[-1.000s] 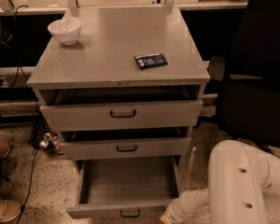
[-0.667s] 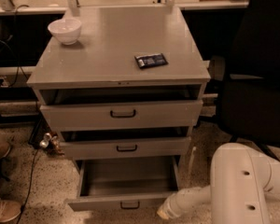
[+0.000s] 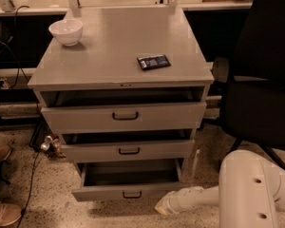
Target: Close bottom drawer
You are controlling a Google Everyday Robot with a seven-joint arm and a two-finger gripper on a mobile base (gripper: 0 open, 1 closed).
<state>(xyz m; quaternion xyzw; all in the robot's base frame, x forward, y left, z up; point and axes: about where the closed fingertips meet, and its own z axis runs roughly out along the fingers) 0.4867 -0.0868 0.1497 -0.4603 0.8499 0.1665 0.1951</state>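
The bottom drawer (image 3: 128,192) is the lowest of three grey drawers in a grey cabinet, with a slim front panel and a small black bar handle (image 3: 132,194). It stands partly open, its tray showing behind the panel. My white arm reaches in from the lower right. Its gripper (image 3: 162,205) is at the drawer front's lower right corner, close to or touching the panel. The fingers are not distinguishable.
The middle drawer (image 3: 128,150) and top drawer (image 3: 124,116) stand slightly open. A white bowl (image 3: 66,31) and a dark packet (image 3: 153,61) lie on the cabinet top. A black office chair (image 3: 261,80) stands close on the right. A cable and shoes (image 3: 2,212) are on the left floor.
The bottom drawer has slid inward, so less of its tray shows. My arm and gripper have moved toward the cabinet along with the drawer front.
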